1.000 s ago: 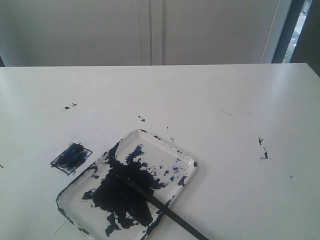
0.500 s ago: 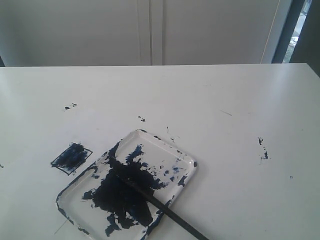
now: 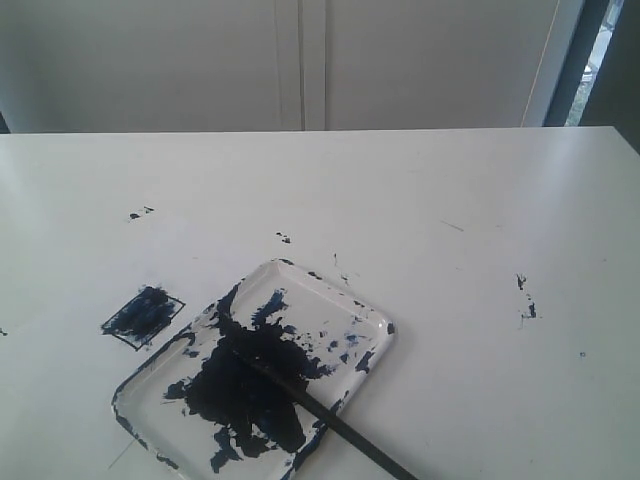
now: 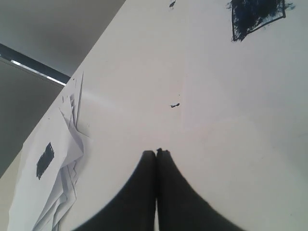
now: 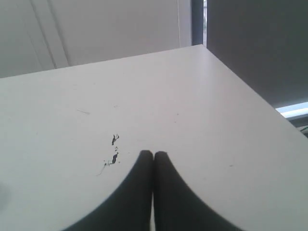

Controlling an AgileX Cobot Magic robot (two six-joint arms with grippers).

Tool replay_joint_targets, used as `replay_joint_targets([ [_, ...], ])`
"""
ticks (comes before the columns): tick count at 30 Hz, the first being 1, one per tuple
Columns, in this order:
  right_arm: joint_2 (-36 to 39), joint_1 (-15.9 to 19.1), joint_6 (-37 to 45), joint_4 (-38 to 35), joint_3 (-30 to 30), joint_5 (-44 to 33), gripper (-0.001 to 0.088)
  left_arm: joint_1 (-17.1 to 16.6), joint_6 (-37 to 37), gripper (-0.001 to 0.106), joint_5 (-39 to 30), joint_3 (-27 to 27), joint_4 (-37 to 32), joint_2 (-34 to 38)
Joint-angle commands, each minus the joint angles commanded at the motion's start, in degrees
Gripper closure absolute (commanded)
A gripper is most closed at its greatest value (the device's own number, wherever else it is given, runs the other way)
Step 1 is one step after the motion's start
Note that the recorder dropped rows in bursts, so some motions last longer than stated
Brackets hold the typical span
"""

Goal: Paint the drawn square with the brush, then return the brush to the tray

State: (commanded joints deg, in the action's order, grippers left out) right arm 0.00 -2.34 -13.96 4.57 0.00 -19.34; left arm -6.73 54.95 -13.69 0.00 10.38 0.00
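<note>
The clear tray (image 3: 375, 315), smeared with dark navy paint, lies at the front of the exterior view. The black brush (image 3: 330, 420) rests across it, tip in the paint blot, handle sticking out over the front right rim. Left of the tray is the drawn square (image 3: 143, 316), its inside streaked dark blue; it also shows in the left wrist view as the drawn square (image 4: 255, 14). Neither arm appears in the exterior view. My left gripper (image 4: 156, 152) is shut and empty above the white surface. My right gripper (image 5: 153, 153) is shut and empty too.
Small paint specks (image 3: 526, 297) dot the white table at the right, with more specks (image 3: 139, 213) at the far left. A loose pile of white papers (image 4: 62, 159) with a dark patch lies at the table's edge in the left wrist view.
</note>
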Motion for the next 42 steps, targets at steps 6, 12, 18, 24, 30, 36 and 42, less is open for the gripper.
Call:
replay_joint_targets([
  [6, 0.00, 0.00, 0.00, 0.00, 0.00, 1.27, 0.0868, 0.00, -5.34, 0.105, 1.69, 0.00, 7.59, 0.00],
  [12, 0.00, 0.00, 0.00, 0.00, 0.00, 1.62, 0.0868, 0.00, -28.74, 0.105, 1.45, 0.00, 16.52, 0.00],
  [18, 0.00, 0.00, 0.00, 0.00, 0.00, 1.62, 0.0868, 0.00, -32.64, 0.105, 0.89, 0.00, 16.52, 0.00],
  [24, 0.00, 0.00, 0.00, -0.09, 0.00, 1.49, 0.0868, 0.00, -32.64, 0.105, -0.40, 0.00, 16.52, 0.00],
  [30, 0.00, 0.00, 0.00, -0.09, 0.00, 1.28, 0.0868, 0.00, -32.75, 0.105, -2.25, 0.00, 17.11, 0.00],
  [36, 0.00, 0.00, 0.00, -0.09, 0.00, 1.13, 0.0868, 0.00, -30.28, 0.105, 1.34, 0.00, 15.69, 0.00],
  [42, 0.00, 0.00, 3.58, -0.09, 0.00, -0.34, 0.0868, 0.00, -38.86, 0.105, -0.82, 0.00, 15.86, 0.00],
])
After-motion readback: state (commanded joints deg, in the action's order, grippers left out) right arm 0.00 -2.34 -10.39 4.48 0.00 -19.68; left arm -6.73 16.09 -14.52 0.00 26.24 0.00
